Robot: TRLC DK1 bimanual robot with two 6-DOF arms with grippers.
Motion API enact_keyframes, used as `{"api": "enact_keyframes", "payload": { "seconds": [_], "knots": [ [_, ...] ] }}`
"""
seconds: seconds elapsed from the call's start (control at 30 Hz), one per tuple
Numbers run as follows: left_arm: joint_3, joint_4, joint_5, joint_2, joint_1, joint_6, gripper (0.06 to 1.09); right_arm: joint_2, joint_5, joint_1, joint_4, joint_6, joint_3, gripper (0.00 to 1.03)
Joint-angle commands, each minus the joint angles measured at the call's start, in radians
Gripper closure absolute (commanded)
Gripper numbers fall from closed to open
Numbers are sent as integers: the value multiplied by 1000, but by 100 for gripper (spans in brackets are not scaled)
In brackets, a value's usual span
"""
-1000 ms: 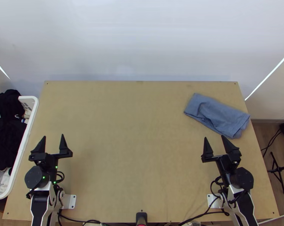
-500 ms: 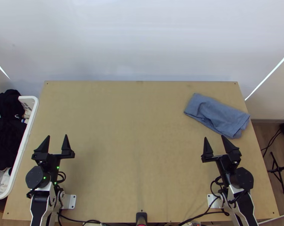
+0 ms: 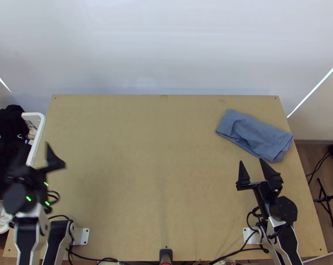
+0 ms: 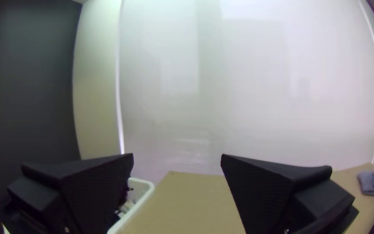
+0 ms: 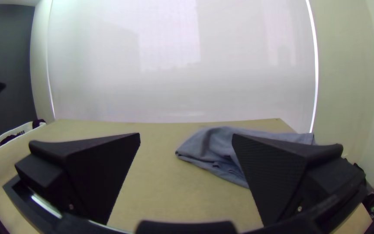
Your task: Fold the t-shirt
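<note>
- On the far right part of the table (image 3: 162,132), the t-shirt (image 3: 255,134) lies aslant; its long axis goes from the inner far side to the near right side.
- One end points toward the table's middle and far edge; the other comes to the right edge.
- The t-shirt is blue-grey, folded into a compact, longish shape, its top rather smooth with soft creases. Along the near border the layers look loose and a bit puckered; how many layers, I cannot tell.
- Between the t-shirt and the far edge is a strip of wood; on its left, wide room goes across toward the white basket (image 3: 39,134) with dark and white clothes.
- The right gripper (image 3: 251,160) is near the t-shirt's near border, its two fingers apart, holding nothing.
- The left gripper (image 3: 34,170) is well apart from it, by the basket, its fingers also spread, with nothing between them.
</note>
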Motion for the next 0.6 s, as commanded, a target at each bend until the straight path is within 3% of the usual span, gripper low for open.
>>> {"api": "enact_keyframes", "payload": {
  "seconds": [0.0,0.07,0.2,0.27,0.4,0.57],
  "knots": [
    [394,-132,-50,347,264,-42,10,0,0,0,0,0,-1,4],
    [508,-218,-36,457,382,-62,10,0,0,0,0,0,-1,4],
    [670,-321,100,697,658,-73,10,0,0,0,0,0,-1,4],
    [729,-358,123,829,746,-64,10,0,0,0,0,0,-1,4],
    [792,-430,209,1057,855,8,10,0,0,0,0,0,-1,4],
    [769,-427,241,1209,875,87,10,0,0,0,0,0,-1,4]
  ]
}}
